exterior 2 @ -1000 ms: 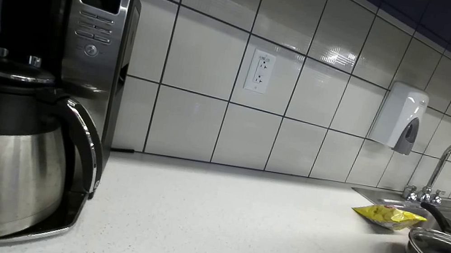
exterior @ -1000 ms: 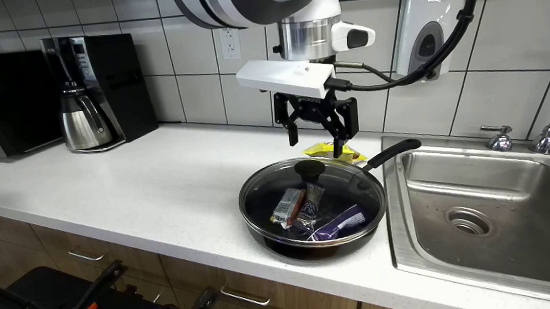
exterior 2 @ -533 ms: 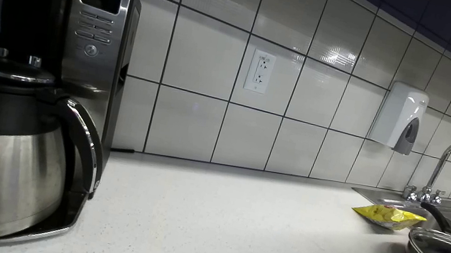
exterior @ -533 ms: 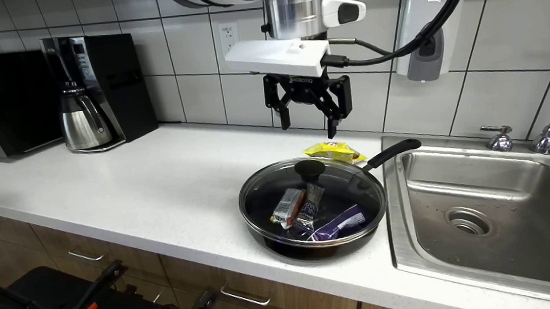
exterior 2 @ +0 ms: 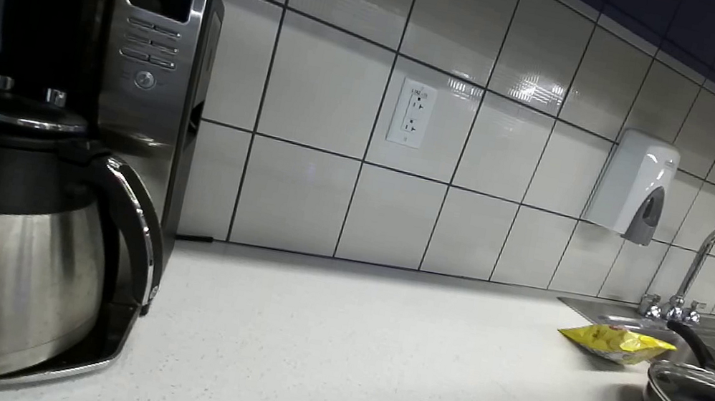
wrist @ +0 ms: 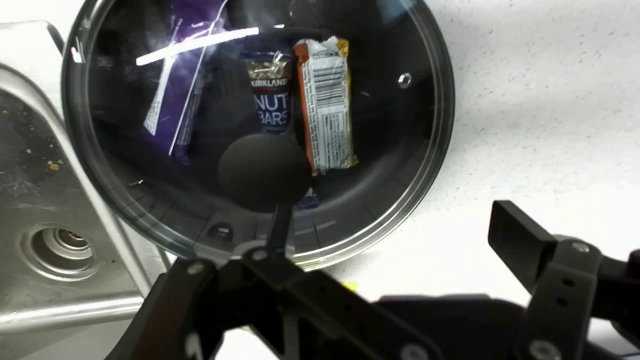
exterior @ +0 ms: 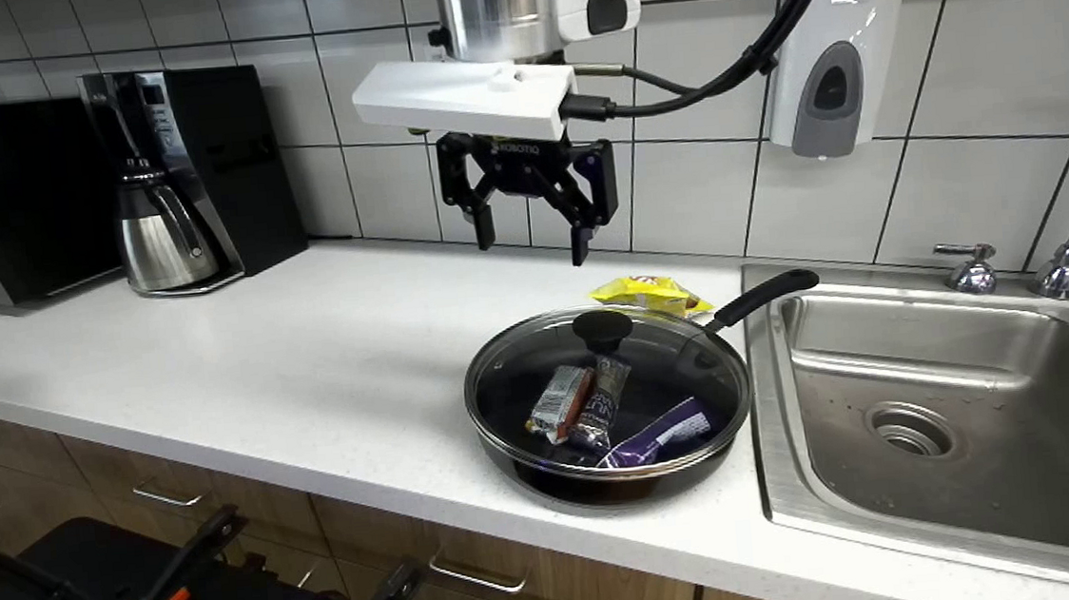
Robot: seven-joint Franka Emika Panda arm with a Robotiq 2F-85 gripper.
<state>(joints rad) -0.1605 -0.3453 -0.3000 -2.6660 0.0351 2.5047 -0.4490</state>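
My gripper (exterior: 533, 243) is open and empty, above the counter behind the pan. A dark frying pan (exterior: 597, 493) with a black handle (exterior: 768, 295) stands by the sink. Its glass lid with a round black knob (exterior: 603, 330) is on. Through the lid show a silver and orange wrapped bar (wrist: 327, 107), a nut bar (wrist: 271, 102) and a purple wrapper (wrist: 175, 110). A yellow snack bag (exterior: 639, 292) lies behind the pan, also in an exterior view (exterior 2: 617, 343). In the wrist view the gripper (wrist: 392, 220) spans the pan's edge; its left finger overlaps the knob.
A steel sink (exterior: 782, 471) with a faucet (exterior 2: 705, 251) adjoins the pan. A coffee maker (exterior: 229, 171) with a steel carafe (exterior: 162, 239) and a black microwave (exterior: 20, 188) stand at the far end. A soap dispenser (exterior: 840, 57) hangs on the tiled wall.
My open gripper has risen and moved left, away from above the yellow bag. In an exterior view it has slipped almost out at the right edge. Pan, lid and bag have not moved.
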